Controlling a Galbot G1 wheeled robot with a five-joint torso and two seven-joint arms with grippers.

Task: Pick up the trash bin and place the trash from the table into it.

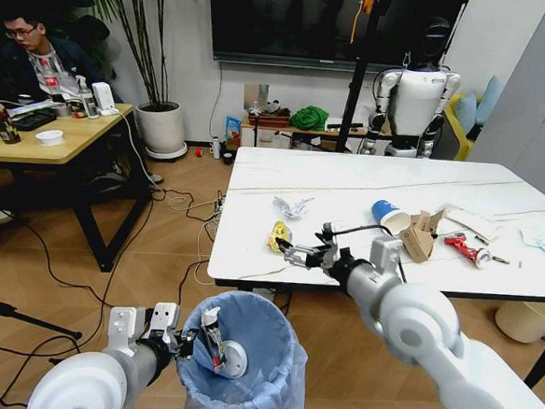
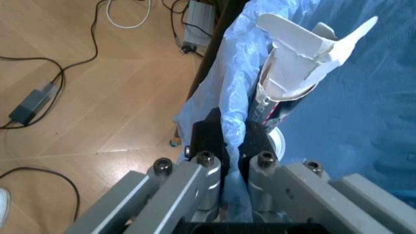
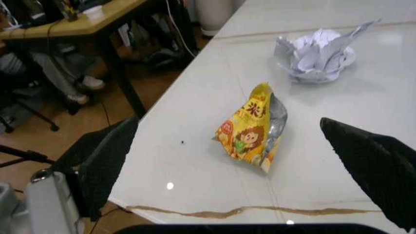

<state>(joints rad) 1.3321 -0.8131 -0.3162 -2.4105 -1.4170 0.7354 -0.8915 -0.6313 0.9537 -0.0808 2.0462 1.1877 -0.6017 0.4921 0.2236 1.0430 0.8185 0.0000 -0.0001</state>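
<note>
Table: white marble-look top carrying scattered trash.
Bin: held up off the floor just before the table's near edge, blue bag lining, a tube and white scraps inside.
Left gripper: clamped on the bin's bagged rim.
Right gripper: fingers spread wide, hovering at the near edge of the table.
Wrapper: yellow and silver, lying on the table between the open fingers.
</note>
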